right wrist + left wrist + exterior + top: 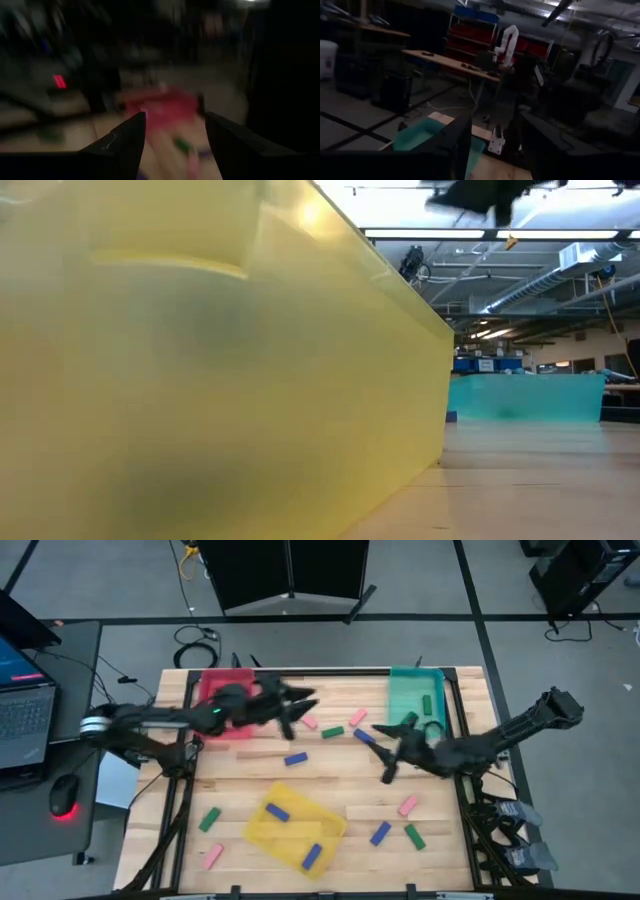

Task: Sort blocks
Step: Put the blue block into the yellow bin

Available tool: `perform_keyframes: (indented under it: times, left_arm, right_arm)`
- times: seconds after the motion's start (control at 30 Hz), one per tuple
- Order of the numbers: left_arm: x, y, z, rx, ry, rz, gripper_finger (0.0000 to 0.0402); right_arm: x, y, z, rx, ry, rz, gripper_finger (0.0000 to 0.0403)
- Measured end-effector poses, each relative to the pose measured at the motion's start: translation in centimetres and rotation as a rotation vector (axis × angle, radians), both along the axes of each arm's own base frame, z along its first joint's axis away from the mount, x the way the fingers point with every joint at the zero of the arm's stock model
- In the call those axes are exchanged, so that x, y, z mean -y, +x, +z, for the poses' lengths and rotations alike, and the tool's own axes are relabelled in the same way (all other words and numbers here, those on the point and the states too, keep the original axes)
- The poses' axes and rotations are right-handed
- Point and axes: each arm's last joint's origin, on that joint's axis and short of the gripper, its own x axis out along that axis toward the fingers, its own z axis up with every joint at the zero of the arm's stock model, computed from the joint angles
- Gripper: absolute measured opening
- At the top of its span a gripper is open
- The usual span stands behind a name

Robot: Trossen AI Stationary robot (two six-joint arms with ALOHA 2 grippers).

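Small pink, green and blue blocks lie scattered on the wooden table. A pink block (310, 723), a green one (332, 732), a pink one (358, 718) and a blue one (363, 736) lie between the two grippers. My left gripper (300, 712) (492, 122) hovers open by the red tray, holding nothing. My right gripper (384, 752) (175, 117) is open too, in front of the teal tray, and points toward the red tray (165, 112). Two blue blocks (277, 811) (312, 856) lie in the yellow tray, and a green block (427, 703) lies in the teal tray.
The red tray (225, 700) sits at the far left, the teal tray (415, 695) (525, 395) at the far right, and the yellow tray (295, 825) (200, 360) near the front. More blocks lie at the near left (209, 819) and near right (407, 805). A blue block (296, 758) lies mid-table.
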Motion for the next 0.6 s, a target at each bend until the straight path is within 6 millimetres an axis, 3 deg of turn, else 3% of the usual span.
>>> perform_keyframes:
  times: [0.3,0.6]
  left_arm:
    - [3.5,-7.9,-2.0,-0.016,-0.029,0.114,0.0168]
    - [5.2,-11.5,-3.3,-0.029,-0.038,0.167,0.0168]
  right_arm:
    - [3.9,3.7,-2.5,-0.453,0.209,-0.071,0.0227]
    - [8.0,5.9,-7.2,-0.679,0.371,-0.068,0.0244]
